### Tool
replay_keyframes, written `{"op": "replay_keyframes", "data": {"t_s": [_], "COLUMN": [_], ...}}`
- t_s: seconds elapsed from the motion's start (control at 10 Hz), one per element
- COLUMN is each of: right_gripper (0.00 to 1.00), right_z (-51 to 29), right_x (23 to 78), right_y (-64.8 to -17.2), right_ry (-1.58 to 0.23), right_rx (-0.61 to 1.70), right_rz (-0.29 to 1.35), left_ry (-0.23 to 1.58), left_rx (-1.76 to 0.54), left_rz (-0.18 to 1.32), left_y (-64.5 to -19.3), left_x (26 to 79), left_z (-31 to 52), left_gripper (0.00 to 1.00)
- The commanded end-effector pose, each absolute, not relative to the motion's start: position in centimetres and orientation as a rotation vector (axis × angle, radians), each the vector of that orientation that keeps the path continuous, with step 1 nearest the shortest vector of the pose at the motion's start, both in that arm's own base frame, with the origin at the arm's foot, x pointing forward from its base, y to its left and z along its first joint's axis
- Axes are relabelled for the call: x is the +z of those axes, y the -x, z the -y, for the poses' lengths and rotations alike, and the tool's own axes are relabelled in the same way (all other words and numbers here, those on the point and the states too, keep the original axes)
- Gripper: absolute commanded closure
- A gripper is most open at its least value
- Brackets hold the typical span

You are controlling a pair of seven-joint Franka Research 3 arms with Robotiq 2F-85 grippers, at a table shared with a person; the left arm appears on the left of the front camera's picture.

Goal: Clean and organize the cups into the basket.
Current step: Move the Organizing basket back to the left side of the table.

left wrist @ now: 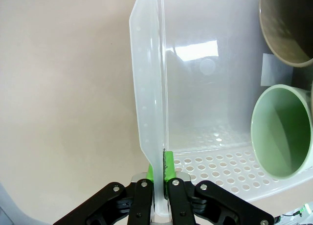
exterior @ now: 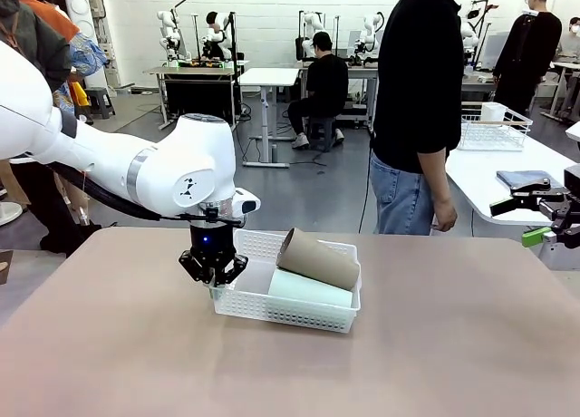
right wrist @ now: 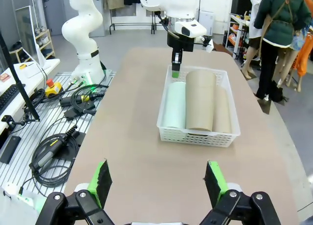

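The white lattice basket [exterior: 283, 312] rests on the tan table with cups lying on their sides in it: a pale mint one [exterior: 309, 288] and a tan-brown one [exterior: 319, 258] on top. My left gripper [exterior: 214, 272] is shut on the basket's left end wall. From the left wrist, that wall [left wrist: 148, 88] is pinched between the green pads [left wrist: 168, 166], with the mint cup's mouth [left wrist: 284, 132] and a tan cup's mouth [left wrist: 286, 27] inside. The right wrist view shows the basket [right wrist: 195, 136], the mint cup [right wrist: 174, 105] and two tan cups [right wrist: 200, 100] [right wrist: 223, 111]. My right gripper [right wrist: 157, 182] is open and holds nothing.
A person [exterior: 419, 100] stands at the table's far side, right of the basket. My right gripper [exterior: 549, 216] hovers at the table's right edge. A white wire rack [exterior: 494, 129] sits on another table behind. Bare tabletop lies in front of the basket.
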State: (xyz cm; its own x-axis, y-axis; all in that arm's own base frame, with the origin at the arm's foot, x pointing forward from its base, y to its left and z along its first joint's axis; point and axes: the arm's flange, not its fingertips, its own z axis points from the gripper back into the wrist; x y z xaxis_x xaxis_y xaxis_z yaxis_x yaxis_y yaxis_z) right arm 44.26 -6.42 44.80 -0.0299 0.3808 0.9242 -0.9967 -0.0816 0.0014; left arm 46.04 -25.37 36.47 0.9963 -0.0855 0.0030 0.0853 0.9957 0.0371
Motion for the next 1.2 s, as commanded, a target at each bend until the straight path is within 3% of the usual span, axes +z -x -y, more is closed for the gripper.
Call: {"op": "replay_keyframes", "data": {"t_s": [0.0, 0.6, 1.1], "right_gripper": [0.0, 0.0, 0.0], "right_z": [6.4, 11.1, 24.6], "right_x": [44.8, 46.5, 46.1], "right_y": [-44.3, -43.3, -40.5], "right_ry": [-0.963, -0.991, -1.046], "right_rx": [1.438, 0.84, 0.431], "right_rz": [0.886, 0.347, 0.555], "left_ry": [-0.035, -0.179, -0.16], "left_rx": [-0.085, -0.063, 0.049], "left_rz": [0.008, 0.056, 0.094], "left_y": [-46.0, -41.6, -41.2], "left_x": [36.6, 40.7, 41.8], "left_z": [25.4, 16.2, 10.1], "left_gripper": [0.95, 0.95, 0.95]}}
